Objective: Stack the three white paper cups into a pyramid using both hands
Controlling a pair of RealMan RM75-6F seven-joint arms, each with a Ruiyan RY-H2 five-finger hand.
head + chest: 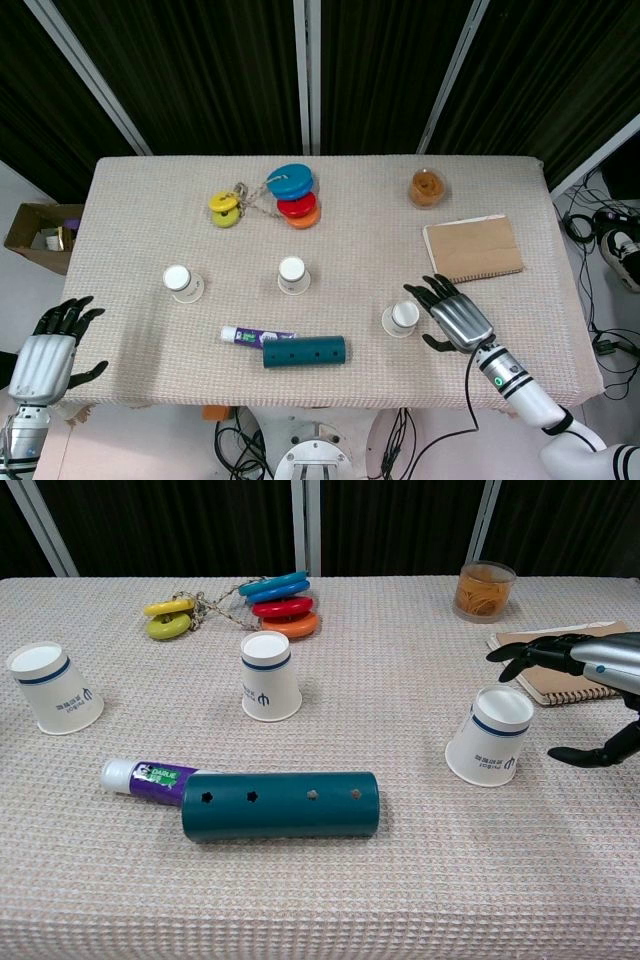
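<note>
Coarse woven cloth [420, 880] covers the table, matt and nubbly. Three white paper cups [270, 677] sit on it, matt with blue print. The teal tube [281, 805] looks smooth, dull plastic, the toothpaste tube [150, 777] glossy. Shiny plastic rings [283, 606] hang on twisted cord. The notebook [473, 248] shows plain brown card; the right hand [456, 315] shows brushed metal, black fingers.

Head view looks steeply down; chest view low, close, sharing the table [130, 215].
</note>
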